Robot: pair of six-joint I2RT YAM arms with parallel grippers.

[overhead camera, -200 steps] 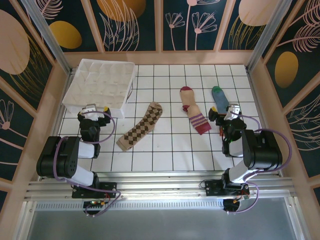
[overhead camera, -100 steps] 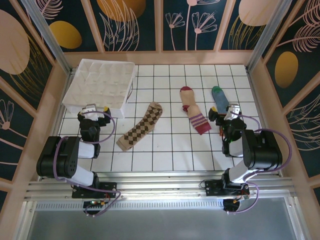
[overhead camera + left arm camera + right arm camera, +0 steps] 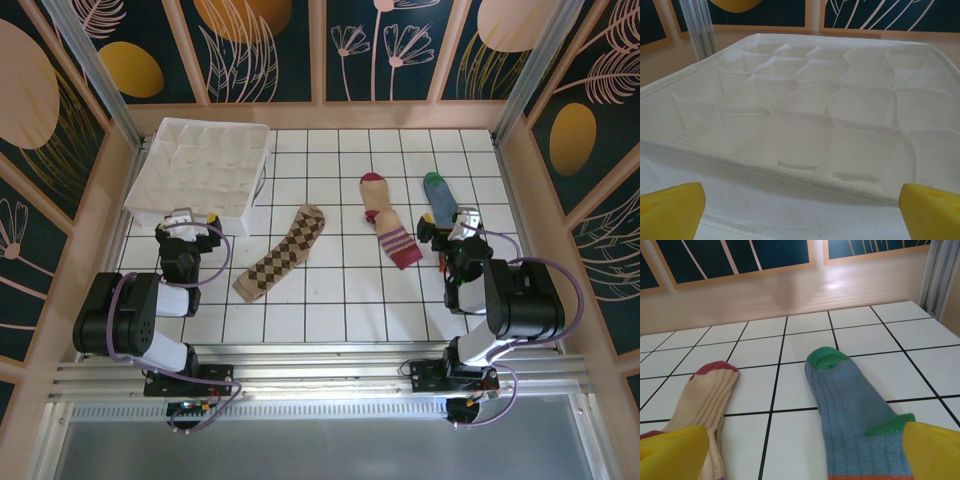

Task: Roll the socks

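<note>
Three socks lie flat on the tiled table. The tan-and-brown argyle sock [image 3: 283, 254] is left of centre, the beige sock [image 3: 388, 222] with red toe and striped cuff is right of centre, and the blue-grey sock [image 3: 438, 200] with green toe is further right. My left gripper [image 3: 184, 216] hovers by the white box, open, its yellow fingertips [image 3: 670, 210] far apart with nothing between them. My right gripper [image 3: 462, 220] is open too, above the blue-grey sock [image 3: 860, 410]. The beige sock [image 3: 705, 395] lies to its left.
A white divided fabric organizer [image 3: 205, 170] sits at the back left; its front rim [image 3: 790, 172] is directly ahead of my left gripper. Wooden walls [image 3: 320, 115] enclose the table on three sides. Open tiles [image 3: 330, 290] lie between the argyle and beige socks.
</note>
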